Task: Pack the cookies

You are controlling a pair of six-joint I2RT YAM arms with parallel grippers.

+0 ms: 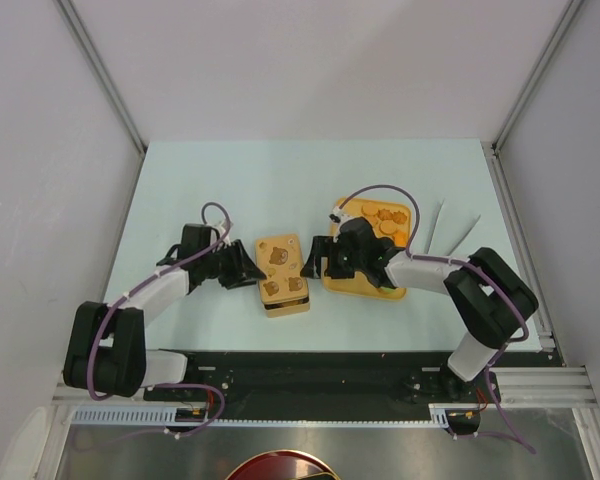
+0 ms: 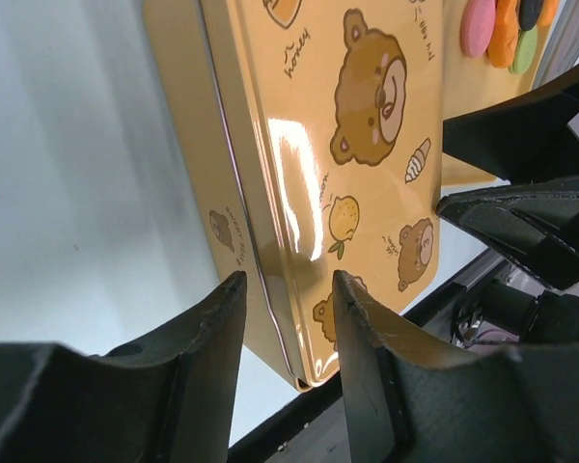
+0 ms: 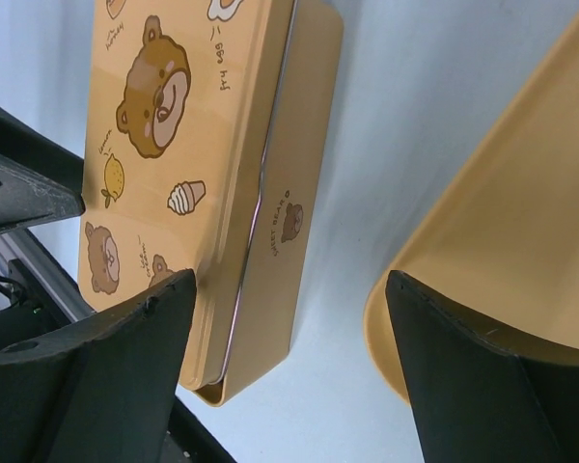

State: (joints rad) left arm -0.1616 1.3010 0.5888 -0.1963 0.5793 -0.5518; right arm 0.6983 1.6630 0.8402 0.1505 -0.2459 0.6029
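L to R. Left fingers (image 2: 212, 338) are part open, w/ the long edge of the tin (image 1: 283, 273) in the gap. Can't tell if they truly pinch it or just straddle it. The bear-print lid (image 2: 367, 125) sits on the tin, so nothing's packed yet, I'd say. Risk: the rim is glossy and thin, so a pull could slip off. It could also drag the whole tin across the desk (image 1: 180, 180) instead of freeing the lid, or cock the lid so it jams.

Right fingers (image 3: 145, 338) are spread wide. One tip is at the tin's corner and the other is near the tray (image 3: 521, 222) wall, w/ bare desk between. Risk: closing or swinging from here could knock the tray and scatter the cookies (image 1: 385, 218) lying in it, right of the tin. Both arms work v. close at the tin, so a clash is possible.

Hard to tell: what's inside the tin, if anything. The right arm hides the tray's near half from above, so there's no cookie count. The white strips (image 1: 450, 232) far right are too thin to identify.
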